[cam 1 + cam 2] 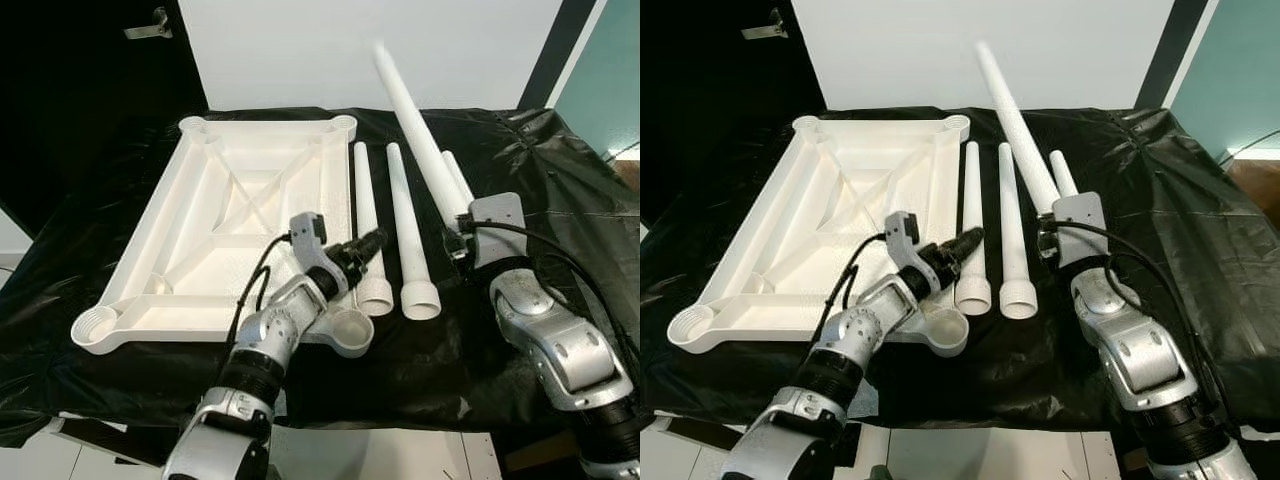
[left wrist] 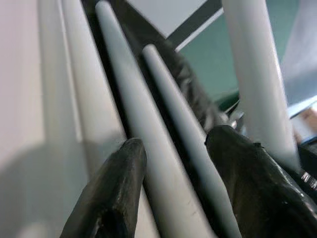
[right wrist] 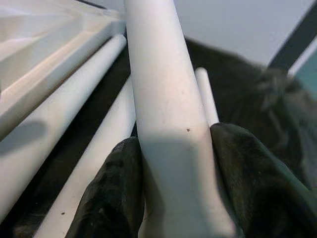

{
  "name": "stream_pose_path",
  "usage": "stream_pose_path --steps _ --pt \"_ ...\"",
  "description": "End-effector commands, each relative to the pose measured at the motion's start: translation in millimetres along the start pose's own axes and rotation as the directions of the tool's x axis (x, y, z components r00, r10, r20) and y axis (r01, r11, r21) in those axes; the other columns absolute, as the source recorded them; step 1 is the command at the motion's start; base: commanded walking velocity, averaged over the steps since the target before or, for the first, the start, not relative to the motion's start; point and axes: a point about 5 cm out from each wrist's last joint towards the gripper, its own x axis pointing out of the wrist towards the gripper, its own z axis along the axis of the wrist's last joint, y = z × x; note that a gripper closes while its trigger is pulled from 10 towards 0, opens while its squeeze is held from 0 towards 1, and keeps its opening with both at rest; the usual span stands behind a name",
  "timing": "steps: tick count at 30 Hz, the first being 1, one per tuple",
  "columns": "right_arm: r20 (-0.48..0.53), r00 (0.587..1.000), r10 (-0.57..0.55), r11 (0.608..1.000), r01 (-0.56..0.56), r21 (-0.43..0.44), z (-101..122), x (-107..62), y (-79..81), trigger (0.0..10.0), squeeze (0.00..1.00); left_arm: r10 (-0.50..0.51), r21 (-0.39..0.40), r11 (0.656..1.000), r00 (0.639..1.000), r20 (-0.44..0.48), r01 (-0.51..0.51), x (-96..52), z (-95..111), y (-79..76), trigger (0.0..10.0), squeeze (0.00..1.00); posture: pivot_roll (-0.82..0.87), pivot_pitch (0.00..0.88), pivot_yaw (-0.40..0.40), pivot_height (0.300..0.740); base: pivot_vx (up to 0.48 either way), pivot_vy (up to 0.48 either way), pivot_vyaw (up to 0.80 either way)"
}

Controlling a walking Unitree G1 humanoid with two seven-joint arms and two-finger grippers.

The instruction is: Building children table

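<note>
On a black sheet the tabletop is laid upside down, ribs up, with round leg sockets at its corners. Just beside its right edge two legs are laid parallel, wide ends toward the robot. A third leg is seen further right, partly hidden. A fourth leg is clamped near its wide end by the right gripper, a finger pressed to each side, and is held tilted up, narrow end raised toward the white wall. The left gripper is held over the nearest flat leg, by the tabletop's near right socket; its fingers are spread apart with nothing between them.
</note>
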Motion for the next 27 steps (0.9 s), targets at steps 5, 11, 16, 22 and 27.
stream_pose_path --steps 5,11,16,22,27 --pt "0.112 0.989 0.1 0.985 -0.083 -0.149 -2.6 -9.6 19.2 10.0 0.0 -0.374 -0.169 0.903 0.917 0.141 0.394 -8.3 25.0 -23.3 10.0 0.0 -0.15 0.0 0.016 0.74 0.0 0.0 0.0" --pt "0.132 0.976 0.173 0.97 -0.146 -0.192 -6.4 -14.2 31.2 10.0 0.0 -0.433 -0.231 0.832 0.85 0.3 0.505 -18.4 50.3 -26.5 10.0 0.0 -0.14 0.0 0.017 0.74 0.0 0.0 0.0" --pt "0.154 0.962 0.225 0.954 -0.185 -0.237 -6.3 -16.1 36.9 10.0 0.0 -0.451 -0.195 0.838 0.848 0.278 0.51 -18.4 50.3 -29.4 10.0 0.0 -0.14 0.0 0.018 0.74 0.0 0.0 0.0" --pt "0.229 0.909 0.348 0.919 -0.283 -0.273 4.6 -23.5 44.9 10.0 0.0 -0.406 -0.195 0.868 0.88 0.247 0.456 -13.4 45.2 -27.1 10.0 0.0 -0.14 0.0 0.023 0.74 0.0 0.0 0.0" --pt "0.281 0.874 0.397 0.882 -0.279 -0.379 13.2 -28.2 45.1 10.0 0.0 -0.364 -0.201 0.892 0.908 0.208 0.404 -10.9 39.5 -22.6 10.0 0.0 -0.15 0.0 0.027 0.74 0.0 0.0 0.0"
